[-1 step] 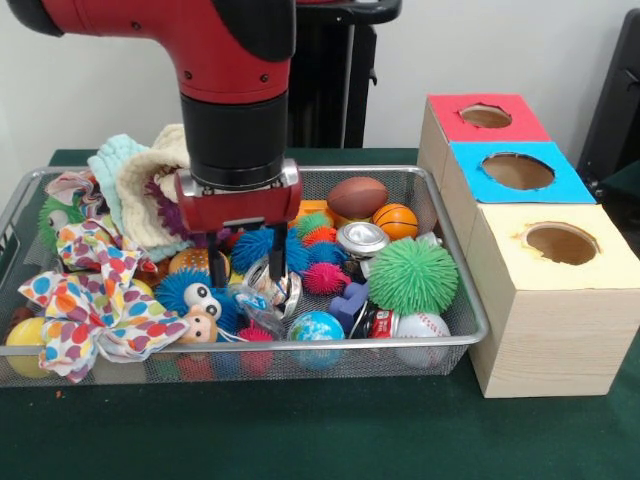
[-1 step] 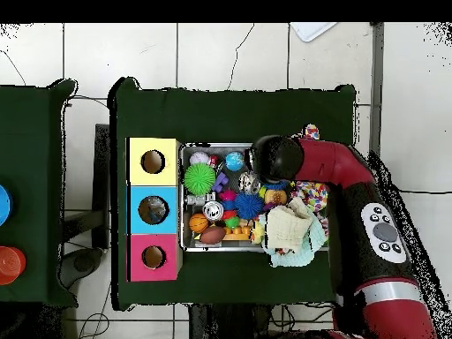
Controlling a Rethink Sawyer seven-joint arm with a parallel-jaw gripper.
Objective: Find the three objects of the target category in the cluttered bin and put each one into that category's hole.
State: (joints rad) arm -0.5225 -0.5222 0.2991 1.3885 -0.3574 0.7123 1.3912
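A wire mesh bin (image 1: 452,338) holds mixed clutter: a silver can (image 1: 361,238), a crushed can (image 1: 268,290), a red and black can (image 1: 375,322), spiky balls, sports balls and cloth. My gripper (image 1: 247,268) reaches down into the middle of the bin. It is open, and its fingers (image 1: 215,266) hang in front of a blue spiky ball (image 1: 258,247) just above the crushed can. Right of the bin stand three boxes with round holes: red (image 1: 486,116), blue (image 1: 517,171) and yellow (image 1: 560,243). In the overhead view the arm's head (image 2: 275,159) hides the fingers.
A green spiky ball (image 1: 412,275), football (image 1: 356,197), basketball (image 1: 396,221), baseball (image 1: 424,328) and globe ball (image 1: 316,328) fill the bin's right half. A polka-dot cloth (image 1: 90,310) and knit hats (image 1: 140,185) pile up on the left. The boxes (image 2: 153,210) touch the bin's side.
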